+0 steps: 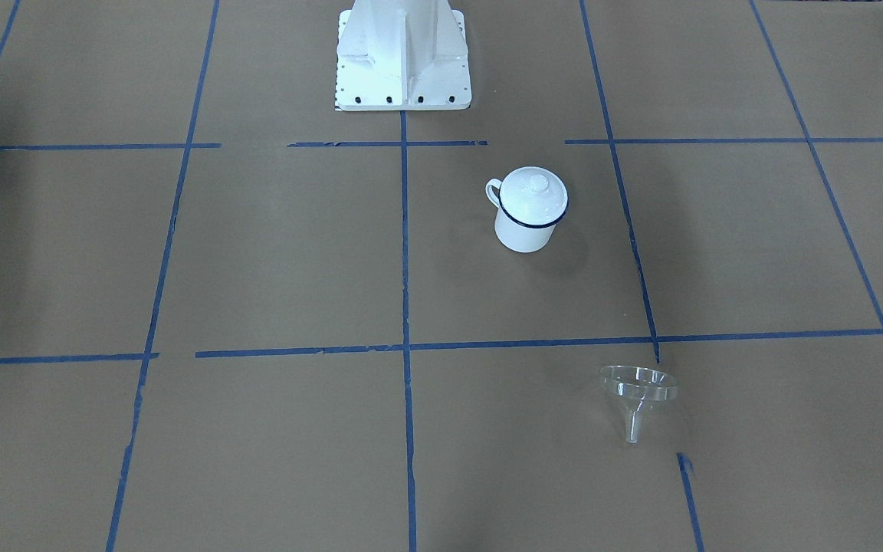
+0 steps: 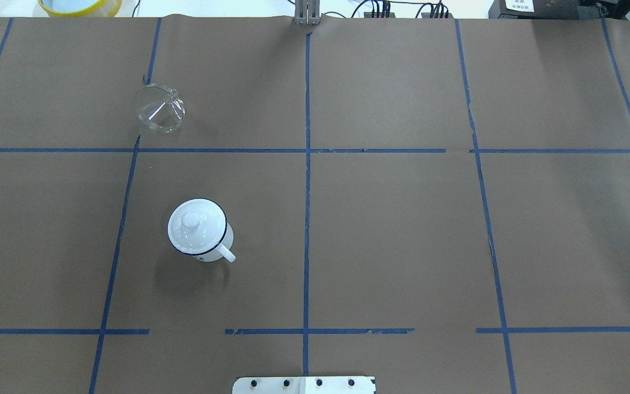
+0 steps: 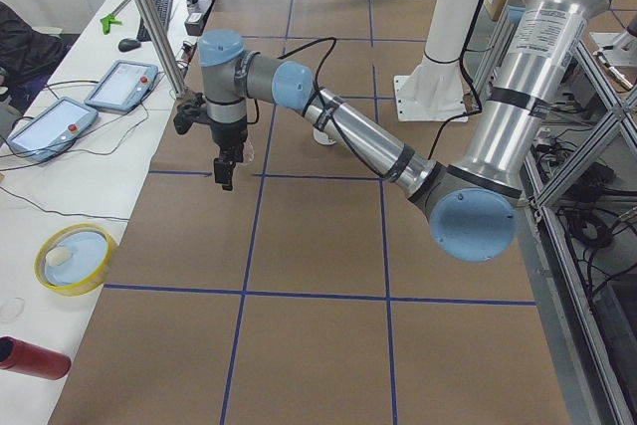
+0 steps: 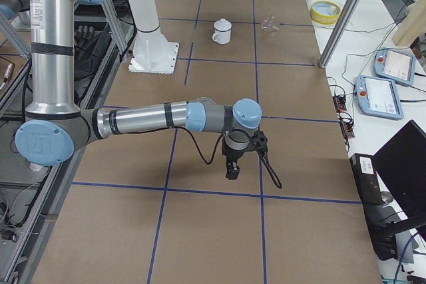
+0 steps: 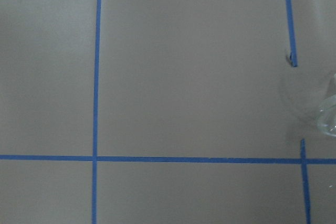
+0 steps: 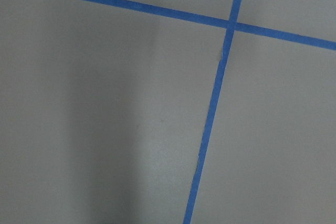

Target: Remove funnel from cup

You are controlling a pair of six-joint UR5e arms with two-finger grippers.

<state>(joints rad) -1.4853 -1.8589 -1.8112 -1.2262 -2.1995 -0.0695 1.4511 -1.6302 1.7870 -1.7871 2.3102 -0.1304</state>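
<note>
The clear funnel [image 1: 638,391] lies on its side on the brown table, apart from the cup; it also shows in the overhead view [image 2: 159,108], the right side view [image 4: 269,23] and at the left wrist view's right edge [image 5: 328,119]. The white cup [image 1: 530,218] with a dark blue rim stands upright [image 2: 214,246] with a round white knobbed lid [image 2: 192,221] on it. My left gripper [image 3: 224,171] hangs above the table and shows only in the left side view. My right gripper [image 4: 233,167] hangs above the table far from both and shows in the right side view and at the top edge of the left side view. The left gripper is open; I cannot tell whether the right one is open or shut.
The robot's white base [image 1: 403,61] stands at the table's near edge. A yellow-rimmed dish [image 3: 75,256], a red bottle [image 3: 30,357] and control pendants [image 3: 60,121] lie on the white bench beyond the table. Blue tape lines cross the brown paper.
</note>
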